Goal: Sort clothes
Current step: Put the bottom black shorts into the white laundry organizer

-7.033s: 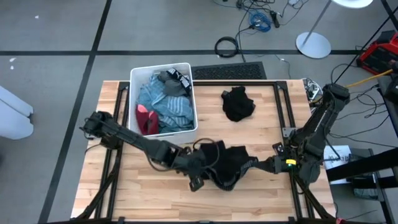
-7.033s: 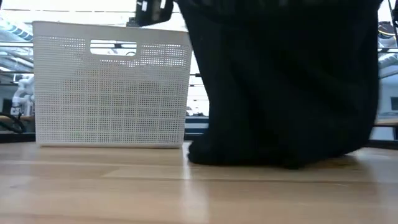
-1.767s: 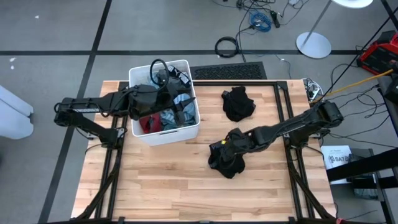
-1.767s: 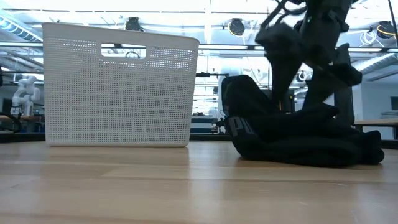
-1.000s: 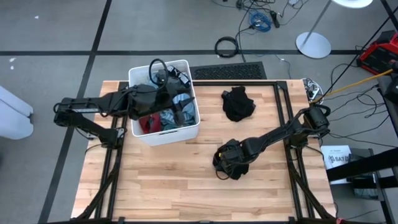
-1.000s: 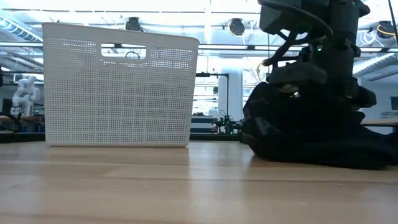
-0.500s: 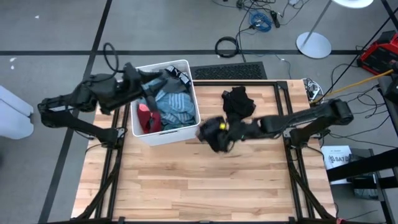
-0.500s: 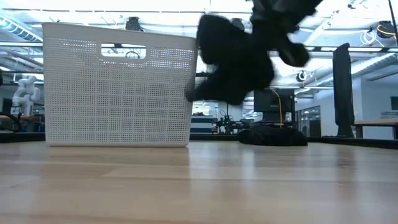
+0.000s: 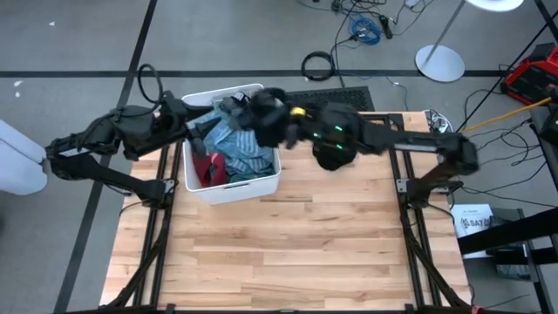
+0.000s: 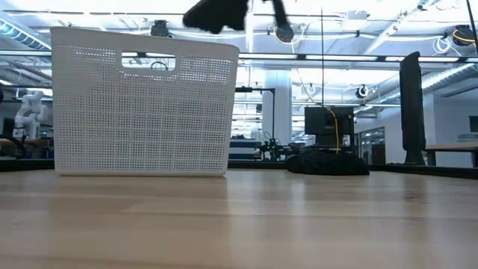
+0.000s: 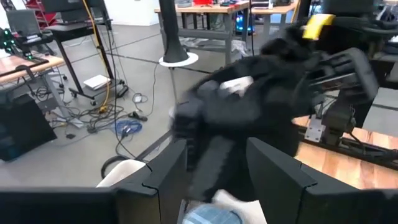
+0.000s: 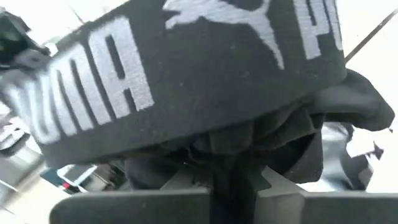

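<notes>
My right gripper (image 9: 277, 122) reaches level from the table's right and is shut on a bunched black garment (image 9: 261, 115), which hangs over the far right corner of the white bin (image 9: 228, 187). The low view shows that garment (image 10: 216, 11) above the bin's rim (image 10: 142, 46). The bin holds several clothes, among them teal striped (image 9: 242, 153) and red (image 9: 206, 166). A second black garment (image 9: 330, 157) lies heaped on the table's far right part. My left gripper (image 9: 190, 129) stands open at the bin's far left corner, nothing between its fingers (image 11: 163, 174). My right gripper pinches gathered black folds (image 12: 227, 163) between its two fingers, just below the garment's waistband with white letters (image 12: 186, 56). The fingers come level from the table's right. How many layers, I cannot tell. The garment is lifted clear and bunched around the fingertips.
Bare wooden table lies near and to the right of the bin. The table's metal frame rails (image 9: 397, 166) run along both sides. Beyond the far edge are a floor grate (image 9: 321, 99), cables and a lamp base (image 9: 438, 63).
My right gripper has risen from the table's middle with the black garment, tipped from pointing down to level, and swung toward the far left until it stands over the bin. The garment has been lifted clear of the table. My left gripper has risen from over the table's middle to the bin's far left corner.
</notes>
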